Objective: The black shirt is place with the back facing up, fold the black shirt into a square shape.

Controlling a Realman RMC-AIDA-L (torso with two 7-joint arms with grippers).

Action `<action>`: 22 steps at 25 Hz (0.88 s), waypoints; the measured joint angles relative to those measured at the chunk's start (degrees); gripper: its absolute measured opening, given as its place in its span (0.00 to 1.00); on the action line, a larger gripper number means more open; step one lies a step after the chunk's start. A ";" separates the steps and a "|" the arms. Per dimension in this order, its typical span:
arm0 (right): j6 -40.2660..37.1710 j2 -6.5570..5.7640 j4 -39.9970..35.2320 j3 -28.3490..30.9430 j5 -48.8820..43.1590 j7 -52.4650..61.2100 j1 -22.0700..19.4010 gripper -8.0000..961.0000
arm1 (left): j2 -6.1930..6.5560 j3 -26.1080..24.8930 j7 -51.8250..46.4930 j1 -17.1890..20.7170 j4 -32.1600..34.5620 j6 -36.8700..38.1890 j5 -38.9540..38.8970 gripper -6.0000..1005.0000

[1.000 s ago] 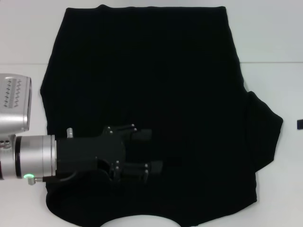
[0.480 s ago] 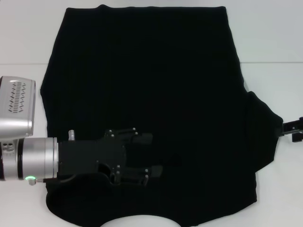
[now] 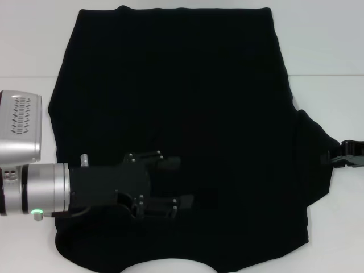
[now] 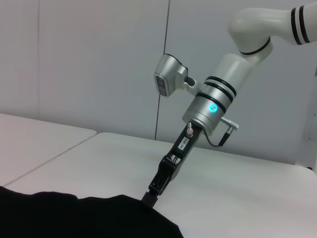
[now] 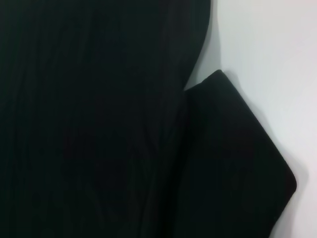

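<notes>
Flat on the white table [image 3: 335, 57] lies the large matte black soft-fabric T-shirt [image 3: 182, 114], left gripper [image 3: 183, 182] spread above its lower part, right gripper [image 3: 336, 159] at its sleeve, state unclear.

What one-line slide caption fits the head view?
Left gripper rests over the spread black shirt; right gripper reaches its sleeve edge.
</notes>
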 joint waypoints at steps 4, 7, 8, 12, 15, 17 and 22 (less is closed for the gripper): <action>1.38 0.46 0.03 -0.66 -0.09 0.01 0.30 0.56 | 0.03 -0.26 -0.17 0.00 0.17 -0.34 -0.03 0.84; 1.90 0.58 0.05 -1.22 -0.13 0.03 0.43 0.45 | 0.08 -0.35 -0.24 0.05 0.17 -0.81 -0.03 0.84; 1.97 0.60 0.05 -1.23 -0.13 0.03 0.46 0.41 | 0.09 -0.36 -0.24 0.09 0.17 -1.08 -0.03 0.84; 2.03 0.60 0.05 -1.30 -0.13 0.04 0.36 0.11 | 0.08 -0.39 -0.31 0.14 0.24 -1.61 -0.03 0.84; 2.19 0.59 0.04 -1.32 -0.13 0.02 0.18 0.03 | 0.04 -0.40 -0.34 0.16 0.22 -1.64 -0.06 0.84; 2.30 0.59 0.05 -1.32 -0.13 -0.05 0.04 0.01 | 0.03 -0.40 -0.39 0.18 0.19 -1.64 -0.11 0.84; 1.79 0.37 -0.53 -0.70 -0.09 0.23 -0.80 0.02 | 0.00 -0.40 -0.51 0.18 0.27 -1.25 -0.40 0.84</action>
